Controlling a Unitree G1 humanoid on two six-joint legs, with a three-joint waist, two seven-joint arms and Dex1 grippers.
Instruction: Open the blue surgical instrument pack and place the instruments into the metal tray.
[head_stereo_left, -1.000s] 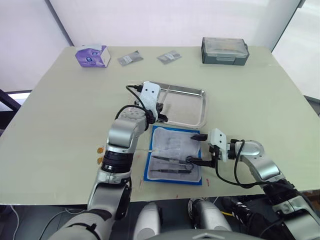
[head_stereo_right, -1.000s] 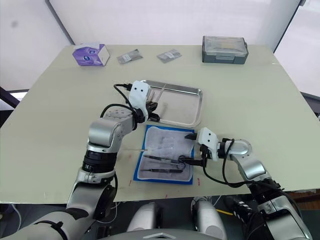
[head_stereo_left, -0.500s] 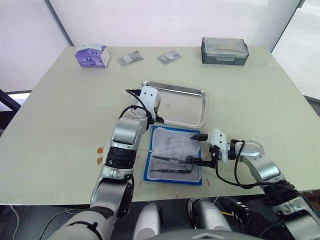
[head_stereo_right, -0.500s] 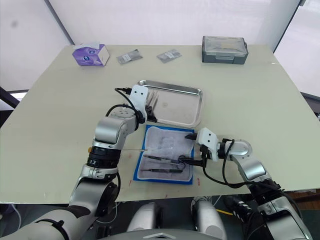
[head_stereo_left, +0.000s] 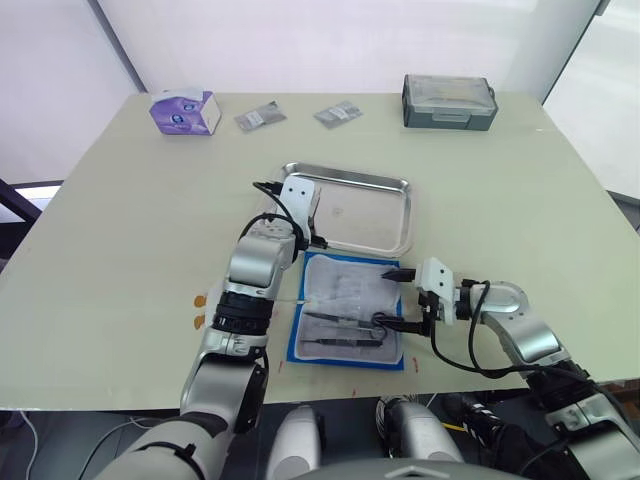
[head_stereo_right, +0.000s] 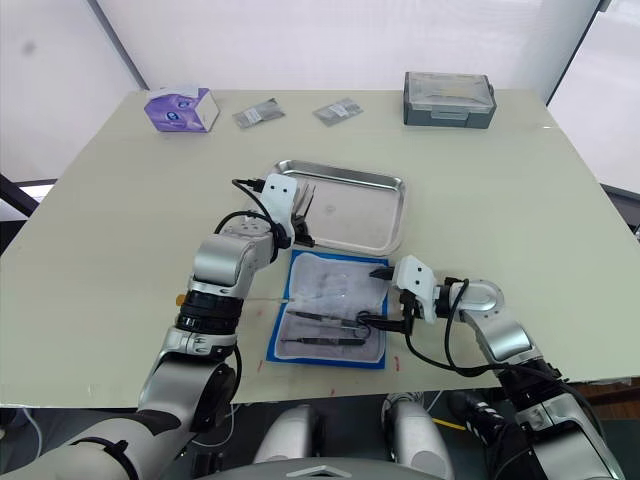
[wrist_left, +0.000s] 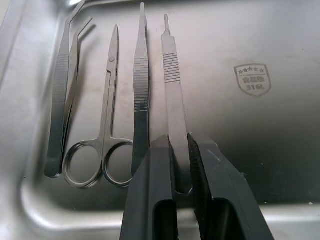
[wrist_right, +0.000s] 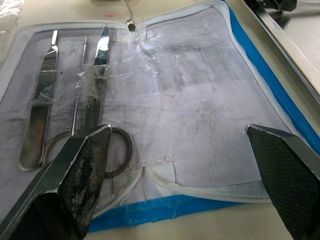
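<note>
The left end effector (wrist_left: 181, 165) hides the butt of a flat scalpel handle (wrist_left: 172, 85), pinched between nearly closed fingers over the metal tray (head_stereo_left: 385, 215). Since a second ago it has drawn back toward the tray's 9 o'clock edge. The right end effector (wrist_right: 180, 165) stays spread wide, empty, over the blue surgical instrument pack (head_stereo_left: 345, 310) at 6 o'clock of the tray, partly covering scissors (wrist_right: 97, 100).

Both arms are silver metal with black joint bands and looping black cables. Each white wrist housing carries a pincer, left pincer (wrist_left: 179, 172) and right pincer (head_stereo_left: 395, 297), with black, ribbed-faced fingers (wrist_right: 82, 167).
</note>
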